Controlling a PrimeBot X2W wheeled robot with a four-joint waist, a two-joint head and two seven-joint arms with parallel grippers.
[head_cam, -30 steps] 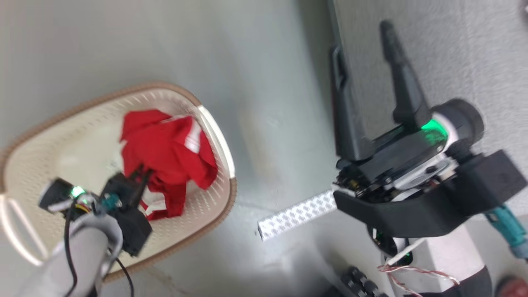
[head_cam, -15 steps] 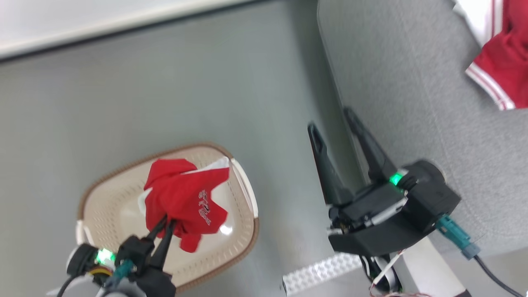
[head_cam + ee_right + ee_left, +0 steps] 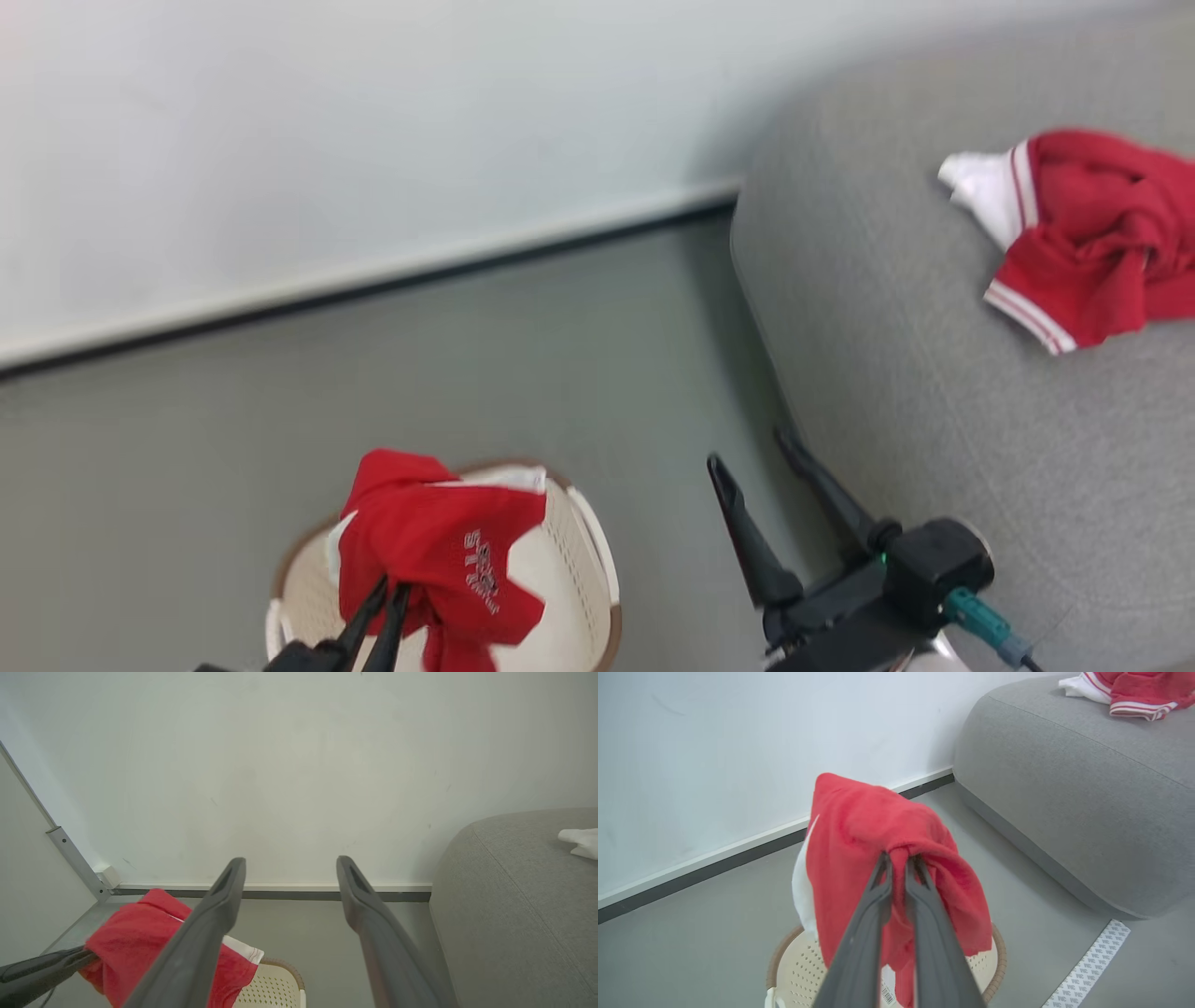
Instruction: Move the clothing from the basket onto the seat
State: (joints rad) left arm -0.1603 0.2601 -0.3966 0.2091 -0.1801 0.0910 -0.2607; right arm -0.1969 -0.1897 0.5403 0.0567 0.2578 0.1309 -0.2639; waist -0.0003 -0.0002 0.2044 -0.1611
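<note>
My left gripper (image 3: 390, 590) is shut on a bunched red and white garment (image 3: 439, 541), which hangs above the cream basket (image 3: 597, 560) on the grey floor. In the left wrist view the two fingers (image 3: 899, 858) pinch a fold of the red cloth (image 3: 859, 835) over the basket's brown rim (image 3: 999, 956). To the right, my right gripper (image 3: 747, 448) stands open and empty beside the grey seat (image 3: 934, 373). Another red and white garment (image 3: 1083, 243) lies on the seat's top. The right wrist view shows the open gripper (image 3: 289, 862), the held garment (image 3: 131, 938) and the seat (image 3: 514, 905).
A white wall (image 3: 373, 140) with a dark baseboard runs behind the basket and seat. A white strip (image 3: 1087, 966) with a printed grey pattern lies on the floor near the seat's base. A metal post (image 3: 74, 863) leans along the wall at the left.
The head camera has tilted up, bringing the wall and the seat's top into view. My left gripper has lifted the red garment up out of the basket. The right gripper stays open.
</note>
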